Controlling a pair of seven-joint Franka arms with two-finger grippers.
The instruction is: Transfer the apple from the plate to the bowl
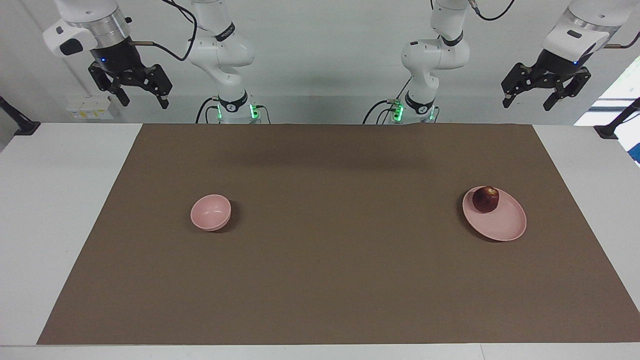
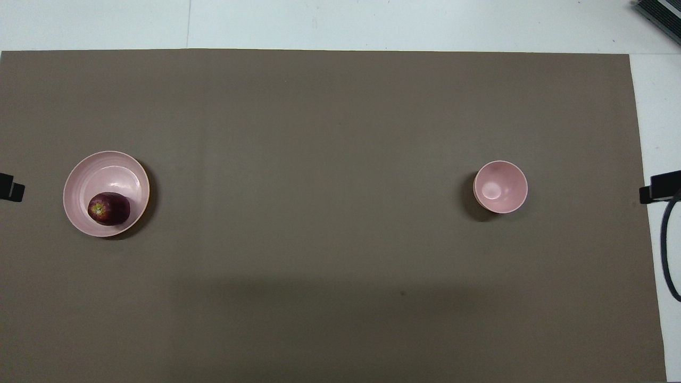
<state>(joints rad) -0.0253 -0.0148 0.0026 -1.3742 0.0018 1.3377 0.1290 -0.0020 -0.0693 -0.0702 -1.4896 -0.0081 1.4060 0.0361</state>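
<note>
The dark red apple (image 1: pixel 486 199) lies on the pale pink plate (image 1: pixel 502 225), on the part nearer to the robots, toward the left arm's end of the table. It also shows in the overhead view (image 2: pixel 109 208) on the plate (image 2: pixel 111 170). The small deep pink bowl (image 1: pixel 211 212) stands empty toward the right arm's end, also in the overhead view (image 2: pixel 500 186). My left gripper (image 1: pixel 526 104) hangs open and empty, high over the left arm's end of the table. My right gripper (image 1: pixel 143 102) hangs open and empty, high at the other end.
A brown mat (image 1: pixel 320 280) covers most of the white table (image 1: pixel 60 210). Black clamp stands sit at both ends of the table (image 1: pixel 22 127) (image 1: pixel 610 130). A dark cable (image 2: pixel 665 244) hangs at the right arm's end.
</note>
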